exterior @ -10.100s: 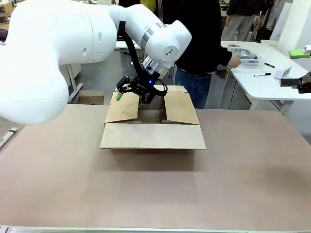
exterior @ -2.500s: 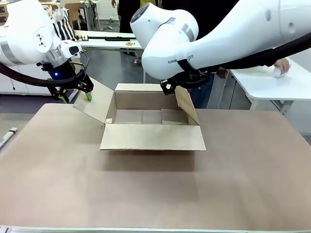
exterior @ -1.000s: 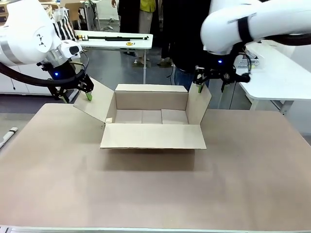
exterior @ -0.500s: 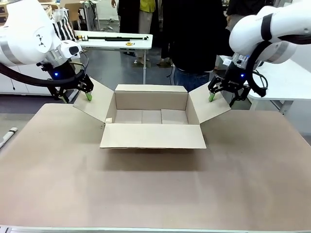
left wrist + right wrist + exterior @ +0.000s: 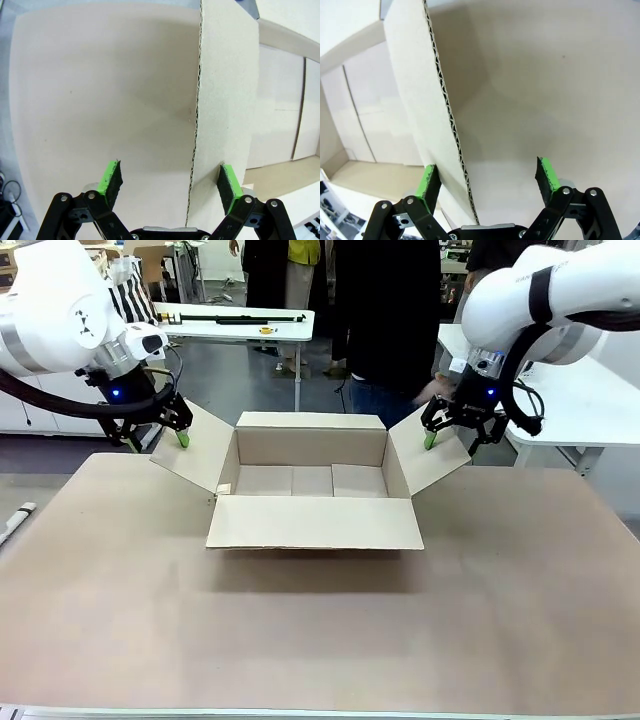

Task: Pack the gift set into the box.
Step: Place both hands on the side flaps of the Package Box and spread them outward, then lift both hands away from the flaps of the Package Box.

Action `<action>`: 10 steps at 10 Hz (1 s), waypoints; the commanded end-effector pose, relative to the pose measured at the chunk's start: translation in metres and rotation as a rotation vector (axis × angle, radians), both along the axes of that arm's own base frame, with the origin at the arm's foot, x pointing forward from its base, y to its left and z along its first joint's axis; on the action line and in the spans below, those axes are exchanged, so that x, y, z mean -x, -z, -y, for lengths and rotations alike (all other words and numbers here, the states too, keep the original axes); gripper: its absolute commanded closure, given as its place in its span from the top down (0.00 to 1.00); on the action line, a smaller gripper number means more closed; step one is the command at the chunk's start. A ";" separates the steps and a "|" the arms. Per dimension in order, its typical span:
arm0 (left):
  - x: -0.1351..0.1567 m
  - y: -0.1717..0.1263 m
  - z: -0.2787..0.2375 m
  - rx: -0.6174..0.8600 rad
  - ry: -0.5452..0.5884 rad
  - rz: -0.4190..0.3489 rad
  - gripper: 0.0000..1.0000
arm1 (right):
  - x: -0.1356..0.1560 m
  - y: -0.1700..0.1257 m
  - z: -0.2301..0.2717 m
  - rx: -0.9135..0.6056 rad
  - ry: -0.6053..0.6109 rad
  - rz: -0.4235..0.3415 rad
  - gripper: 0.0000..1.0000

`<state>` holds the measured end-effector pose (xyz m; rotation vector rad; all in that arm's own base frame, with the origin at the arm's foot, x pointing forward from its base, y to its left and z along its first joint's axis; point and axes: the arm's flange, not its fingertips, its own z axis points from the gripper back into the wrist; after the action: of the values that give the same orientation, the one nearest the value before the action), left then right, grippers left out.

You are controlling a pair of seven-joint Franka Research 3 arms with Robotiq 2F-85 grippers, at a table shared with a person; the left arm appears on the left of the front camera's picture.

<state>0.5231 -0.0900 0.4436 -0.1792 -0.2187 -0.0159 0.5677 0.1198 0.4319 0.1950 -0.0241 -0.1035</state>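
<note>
the box sits in the middle of the table, open at the top, its near flap folded flat toward you, and its floor is bare cardboard with nothing packed in it. your left gripper straddles the free edge of the left flap, which leans outward. in the left wrist view the left gripper has its jaws spread wide, the corrugated edge standing between the pads, close to one of them and well clear of the other, so nothing is pinched. your right gripper mirrors this on the right flap. the right wrist view shows the right gripper just as wide, the flap edge running down to one pad. judge the carton as light and empty: it will likely slide on the table if you push sideways, so press both flaps evenly. the board is stiff across its face but hinges easily at the fold and will probably spring back when let go. if you need a grip, take each flap mid-way along its free edge and close gently, since hard pressure would crush the fluting. the bare cardboard should give the pads fair friction.
</note>
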 end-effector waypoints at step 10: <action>0.001 -0.002 0.000 -0.015 -0.013 -0.005 1.00 | -0.001 -0.006 -0.001 0.024 0.023 -0.008 1.00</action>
<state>0.5231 -0.0900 0.4436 -0.1792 -0.2187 -0.0159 0.5678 0.1192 0.4318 0.1925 -0.0242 -0.1042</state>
